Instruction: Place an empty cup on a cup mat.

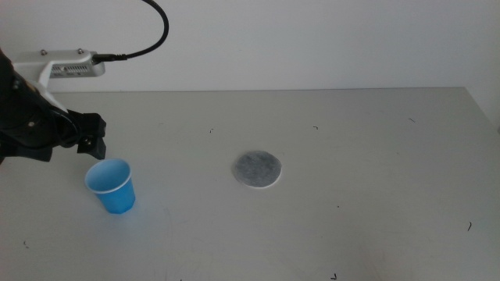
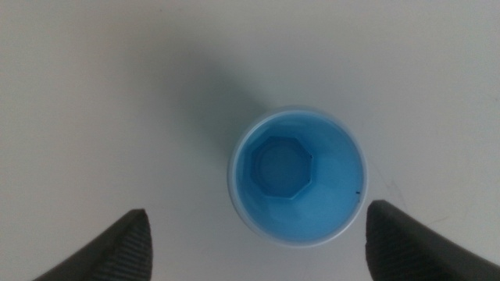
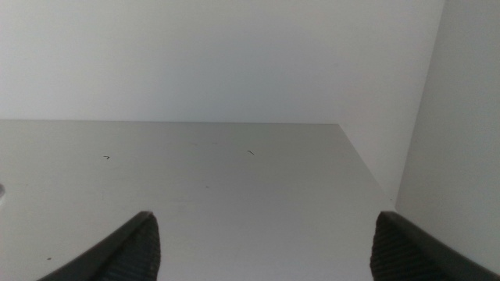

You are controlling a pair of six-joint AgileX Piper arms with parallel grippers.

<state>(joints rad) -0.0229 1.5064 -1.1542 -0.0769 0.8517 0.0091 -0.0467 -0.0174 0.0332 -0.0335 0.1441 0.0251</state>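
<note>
Upright, the bright blue cup (image 2: pixel 298 177) sits empty beneath the left gripper (image 2: pixel 258 234), jaws apart.

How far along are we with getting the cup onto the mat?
Nothing is placed yet. The cup stands upright and empty on the table, apart from the cup mat, which is bare. In hand: the left gripper hovers over the cup, jaws open on either side of it, not gripping. The right gripper waits open, out of the middle view. Left: grasp, carry, set down.
</note>
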